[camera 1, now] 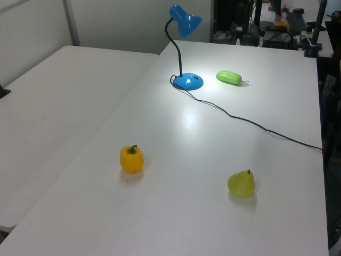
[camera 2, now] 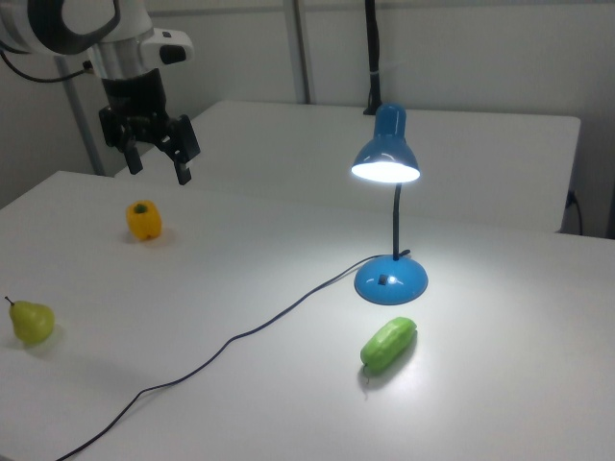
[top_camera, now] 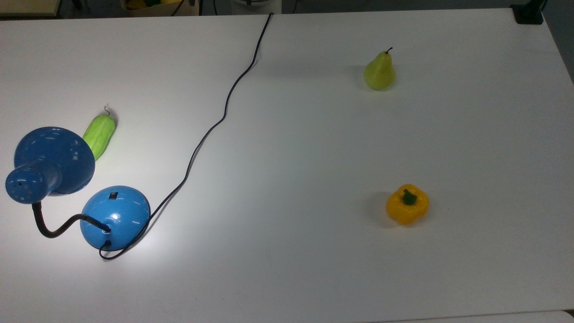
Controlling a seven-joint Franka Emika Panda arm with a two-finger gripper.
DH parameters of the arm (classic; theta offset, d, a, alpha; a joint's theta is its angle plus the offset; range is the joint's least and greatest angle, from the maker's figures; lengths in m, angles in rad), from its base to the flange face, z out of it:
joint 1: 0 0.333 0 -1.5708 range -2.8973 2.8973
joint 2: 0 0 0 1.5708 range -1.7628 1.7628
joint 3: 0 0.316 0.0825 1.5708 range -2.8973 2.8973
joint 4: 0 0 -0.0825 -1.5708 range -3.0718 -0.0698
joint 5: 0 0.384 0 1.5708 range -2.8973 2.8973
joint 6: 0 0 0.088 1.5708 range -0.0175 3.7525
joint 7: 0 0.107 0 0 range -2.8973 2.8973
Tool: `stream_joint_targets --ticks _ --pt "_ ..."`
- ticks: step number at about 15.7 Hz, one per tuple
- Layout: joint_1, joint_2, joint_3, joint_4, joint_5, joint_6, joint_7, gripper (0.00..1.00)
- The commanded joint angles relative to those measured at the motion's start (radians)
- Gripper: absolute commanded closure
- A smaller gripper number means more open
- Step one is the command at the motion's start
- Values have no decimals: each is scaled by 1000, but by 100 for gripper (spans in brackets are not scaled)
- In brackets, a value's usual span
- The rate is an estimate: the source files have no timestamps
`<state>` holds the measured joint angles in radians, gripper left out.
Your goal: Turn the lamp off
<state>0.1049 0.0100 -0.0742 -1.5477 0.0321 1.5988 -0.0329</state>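
The blue lamp [top_camera: 114, 215] stands at the top view's left, its dome base carrying a small black switch [top_camera: 113, 195] and its cone shade [top_camera: 51, 163] on a black gooseneck. In the right view the lamp [camera 2: 389, 279] is lit, its shade [camera 2: 385, 158] glowing and throwing a bright patch on the table. The lamp [camera 1: 187, 81] stands at the far end in the left view. A black cord [top_camera: 210, 130] runs from the base to the table's far edge. My gripper [camera 2: 159, 165] hangs open high above the table at the right view's upper left, far from the lamp, nothing between its fingers.
A green cucumber [top_camera: 99, 135] lies beside the shade in the top view. A green pear [top_camera: 379, 72] and a yellow bell pepper [top_camera: 407, 204] stand on the white table [top_camera: 291, 179] at the top view's right. The pepper [camera 2: 143, 220] sits below my gripper in the right view.
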Motion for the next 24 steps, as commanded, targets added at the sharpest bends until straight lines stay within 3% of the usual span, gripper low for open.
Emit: stream_joint_targets --ticks 1,14,16,17,19,22,24 --pt "12 -12 -13 -11 15 -2 -13 0" --pt "7 -8 -13 -11 18 0 -22 0" --pt "9 -10 -13 -12 20 0 -22 12" --pt "10 -11 -13 -12 20 0 -22 26" --pt "7 -12 -13 -12 25 3 -22 38" --pt "1 -12 -13 -19 43 27 -22 67" --pt "1 -12 -13 -17 52 29 -21 77"
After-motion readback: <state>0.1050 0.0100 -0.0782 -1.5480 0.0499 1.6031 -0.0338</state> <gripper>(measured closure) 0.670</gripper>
